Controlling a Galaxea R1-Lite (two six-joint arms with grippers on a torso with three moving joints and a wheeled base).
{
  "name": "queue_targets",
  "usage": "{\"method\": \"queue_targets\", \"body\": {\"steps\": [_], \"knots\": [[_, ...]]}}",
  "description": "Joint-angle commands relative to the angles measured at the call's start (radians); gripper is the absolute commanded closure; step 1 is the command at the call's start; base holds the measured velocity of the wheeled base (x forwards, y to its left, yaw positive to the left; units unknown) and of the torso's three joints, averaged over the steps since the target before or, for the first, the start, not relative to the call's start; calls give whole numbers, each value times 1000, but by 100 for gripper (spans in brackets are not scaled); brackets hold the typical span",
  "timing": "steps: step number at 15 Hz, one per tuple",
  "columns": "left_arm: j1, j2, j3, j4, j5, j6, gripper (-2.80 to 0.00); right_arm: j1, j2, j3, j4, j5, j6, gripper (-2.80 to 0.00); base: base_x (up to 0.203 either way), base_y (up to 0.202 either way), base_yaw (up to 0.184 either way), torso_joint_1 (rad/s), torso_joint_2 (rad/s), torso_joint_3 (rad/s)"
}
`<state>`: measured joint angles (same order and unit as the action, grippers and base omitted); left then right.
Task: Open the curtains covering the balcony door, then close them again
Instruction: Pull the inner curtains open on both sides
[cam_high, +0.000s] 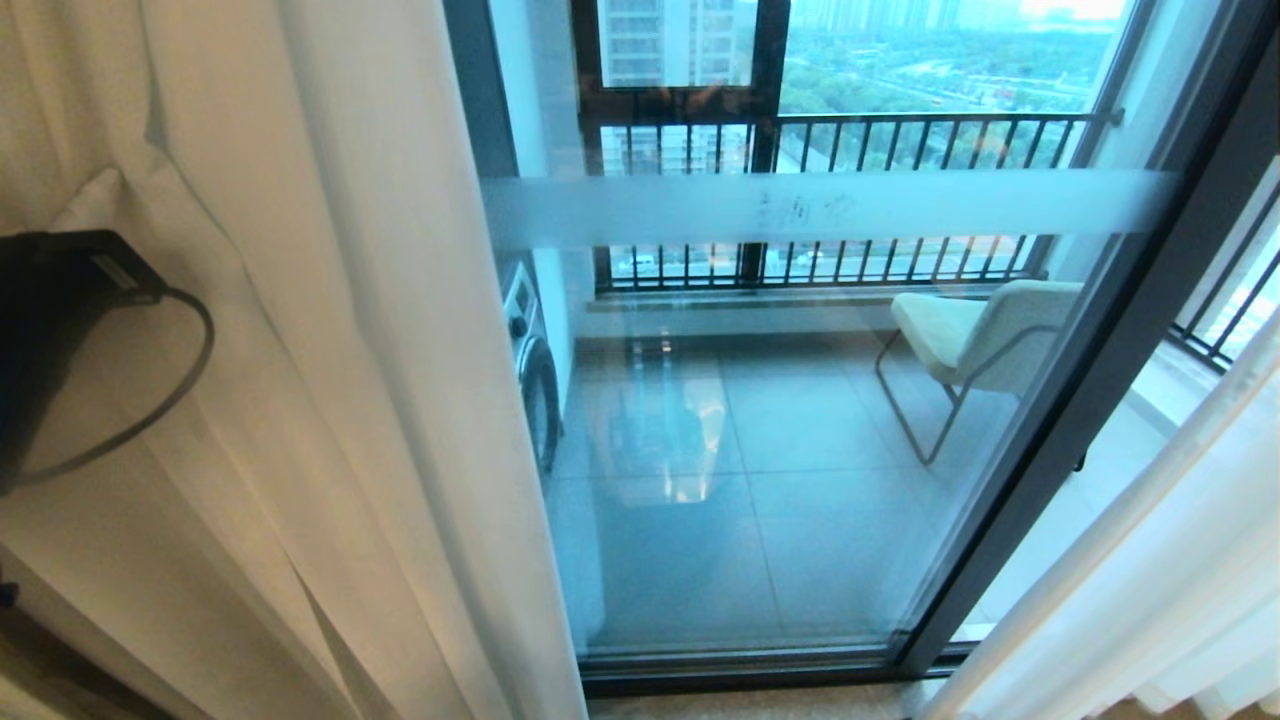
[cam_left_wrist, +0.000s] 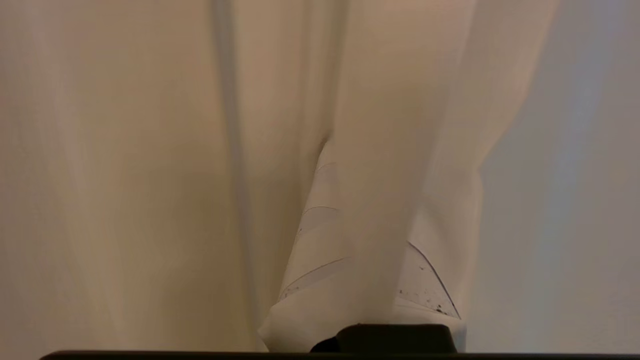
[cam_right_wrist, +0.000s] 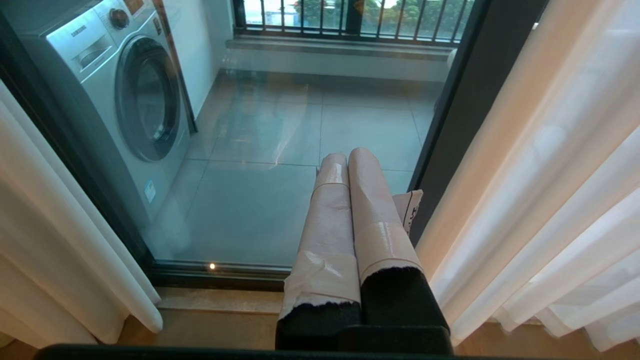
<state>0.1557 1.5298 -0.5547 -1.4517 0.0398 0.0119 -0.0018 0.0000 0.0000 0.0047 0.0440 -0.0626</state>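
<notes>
In the head view the curtains stand parted: the left sheer panel (cam_high: 330, 400) is bunched toward the left and the right sheer panel (cam_high: 1150, 590) hangs at the right edge, with the balcony door (cam_high: 800, 450) bare between them, its frosted band (cam_high: 820, 205) running across the glass. The left arm's wrist (cam_high: 60, 340), with a looped black cable (cam_high: 170, 380), sits pressed into the left panel. The risk here, as I judge it, is that pulling this panel back across could drag the thin fabric taut from above, or snag it on the cable, if the arm moves faster than the pleats can slide.

In the left wrist view the left gripper (cam_left_wrist: 370, 280) is wrapped in folds of that panel; its taped fingers (cam_left_wrist: 320, 240) show through a layer of cloth, and the jaws are closed with a pleat of the curtain running between them. The grip looks shallow, on a single fold, so the fabric might slip out partway through closing.

In the right wrist view the right gripper (cam_right_wrist: 350, 170) points at the glass low down, its two taped fingers pressed together and holding nothing. The right panel (cam_right_wrist: 540, 200) hangs just beside it, apart from it, next to the dark door frame (cam_right_wrist: 450, 125). A washing machine (cam_right_wrist: 130, 95) stands beyond the glass. The fingertips are near the pane, so a forward reach could knock it.
</notes>
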Motion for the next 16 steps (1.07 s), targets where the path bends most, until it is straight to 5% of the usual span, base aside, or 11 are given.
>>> {"method": "queue_targets", "body": {"steps": [1,10,16], "knots": [[1,1,-2,-12,2,0,0,0,0,0,0,0,0,0,0,0,0,0,0,0],[-19,6,-96,40,0,0,0,0,0,0,0,0,-2,0,0,0,0,0,0,0],[120,19,-211,73,6,-3,0,0,0,0,0,0,0,0,0,0,0,0,0,0]]}}
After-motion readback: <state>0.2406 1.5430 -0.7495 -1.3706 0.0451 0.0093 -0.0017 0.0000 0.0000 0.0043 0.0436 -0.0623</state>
